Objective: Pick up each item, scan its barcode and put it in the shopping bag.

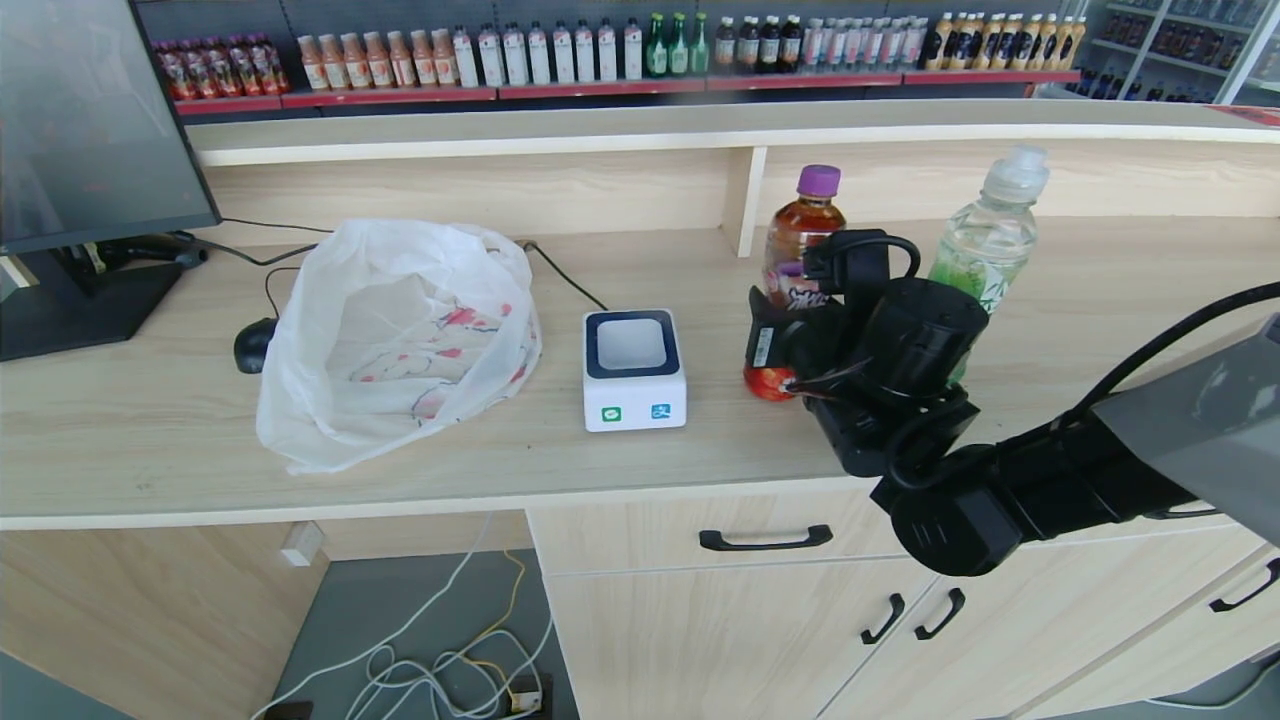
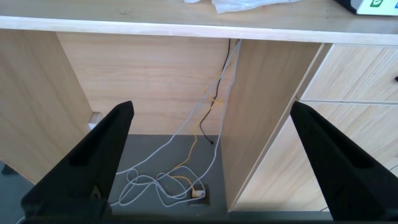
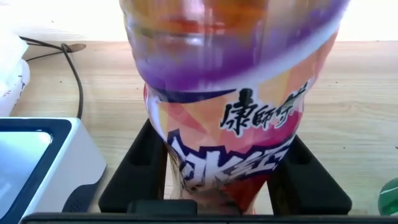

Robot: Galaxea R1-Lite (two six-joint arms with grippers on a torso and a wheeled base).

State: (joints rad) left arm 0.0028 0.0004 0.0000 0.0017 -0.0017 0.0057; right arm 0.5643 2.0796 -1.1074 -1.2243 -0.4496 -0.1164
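Purple-capped bottle was clamped upright by the right gripper just beside the scanner, likely for scanning; the left gripper was held with jaws apart.

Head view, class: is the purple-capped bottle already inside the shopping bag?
No: the purple-capped bottle stands on the counter to the right of the scanner, well outside the shopping bag.

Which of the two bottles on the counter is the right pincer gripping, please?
The purple-capped bottle, clasped by the right pincer; the clear-capped bottle stands free beside it.
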